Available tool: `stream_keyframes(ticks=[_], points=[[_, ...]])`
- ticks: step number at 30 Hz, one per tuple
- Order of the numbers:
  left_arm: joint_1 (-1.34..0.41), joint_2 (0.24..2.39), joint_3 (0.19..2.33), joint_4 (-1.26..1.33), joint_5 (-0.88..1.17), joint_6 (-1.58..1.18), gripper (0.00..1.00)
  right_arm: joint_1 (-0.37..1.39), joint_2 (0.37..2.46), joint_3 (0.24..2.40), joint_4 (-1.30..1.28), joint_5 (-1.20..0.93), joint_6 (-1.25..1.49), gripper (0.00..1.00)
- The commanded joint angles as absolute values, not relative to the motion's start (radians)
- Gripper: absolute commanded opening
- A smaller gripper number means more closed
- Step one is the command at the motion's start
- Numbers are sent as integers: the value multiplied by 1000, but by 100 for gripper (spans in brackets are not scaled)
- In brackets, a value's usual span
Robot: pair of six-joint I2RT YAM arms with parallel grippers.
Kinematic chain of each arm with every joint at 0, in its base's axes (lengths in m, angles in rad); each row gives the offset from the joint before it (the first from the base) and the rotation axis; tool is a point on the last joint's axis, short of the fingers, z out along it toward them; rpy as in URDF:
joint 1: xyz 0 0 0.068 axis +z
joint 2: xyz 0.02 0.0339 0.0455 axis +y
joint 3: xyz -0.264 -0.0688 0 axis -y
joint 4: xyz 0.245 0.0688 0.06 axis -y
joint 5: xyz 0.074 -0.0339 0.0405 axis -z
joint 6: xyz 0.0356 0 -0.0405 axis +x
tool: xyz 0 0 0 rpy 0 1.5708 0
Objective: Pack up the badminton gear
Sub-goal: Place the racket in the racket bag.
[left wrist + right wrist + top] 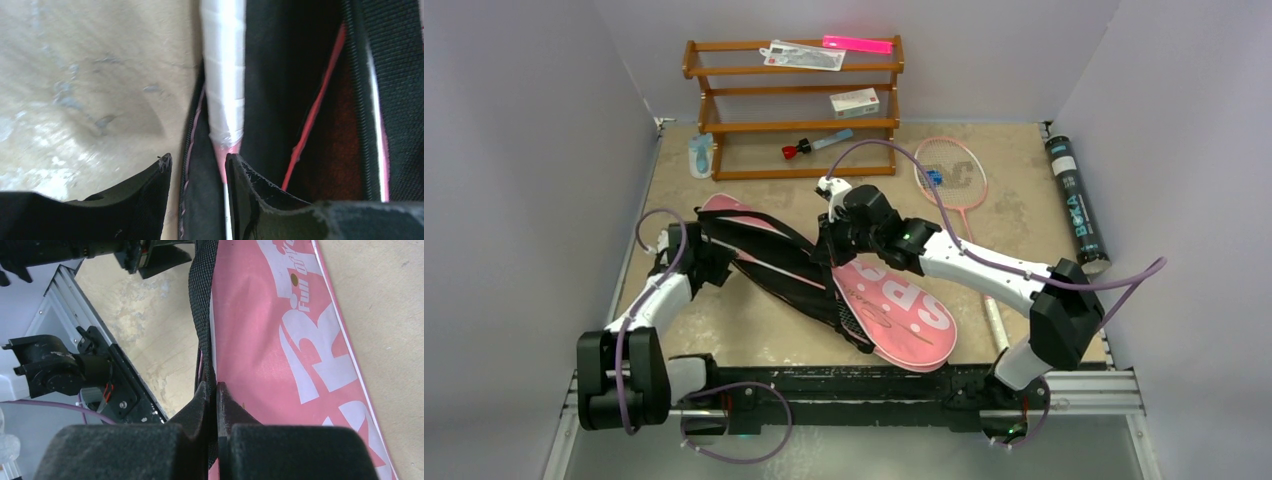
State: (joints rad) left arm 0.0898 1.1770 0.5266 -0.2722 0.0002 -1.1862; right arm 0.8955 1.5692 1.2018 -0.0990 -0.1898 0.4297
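Observation:
The long pink bag [904, 310] lettered SPORT lies slantwise on the table with its black lining opened. My right gripper [832, 250] is shut on the bag's black strap [200, 290], beside the pink face [260, 340]; the closed fingers [211, 385] pinch the webbing. My left gripper [714, 255] is at the bag's far-left end. Its jaws [197, 160] stand apart around the bag's zip edge and a racket shaft, whose white handle [223, 75] lies inside the bag. A second pink racket [951, 172] lies right of the bag. The black BOKA tube [1076, 205] lies at the far right. No shuttlecocks show.
A brown wooden rack [794, 100] stands at the back, holding a small white box [855, 101], a pink strip [857, 44] and a red-tipped tool [809, 146]. A pale blue item [700, 155] lies left of it. Grey walls close in both sides.

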Motion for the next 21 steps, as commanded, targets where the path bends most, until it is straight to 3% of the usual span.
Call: stream_keyframes(ticks=[1, 7, 11, 21], points=[[95, 1227, 504, -18, 38, -1185, 42, 891, 1514, 1209, -20, -248, 413, 0], [95, 1391, 528, 135, 135, -1178, 37, 889, 1519, 1207, -14, -263, 406, 0], [95, 1425, 553, 167, 166, -1169, 0, 888, 1532, 1206, -6, -285, 409, 0], [82, 1383, 557, 214, 356, -1216, 0, 886, 1607, 1256, -29, -319, 390, 0]])
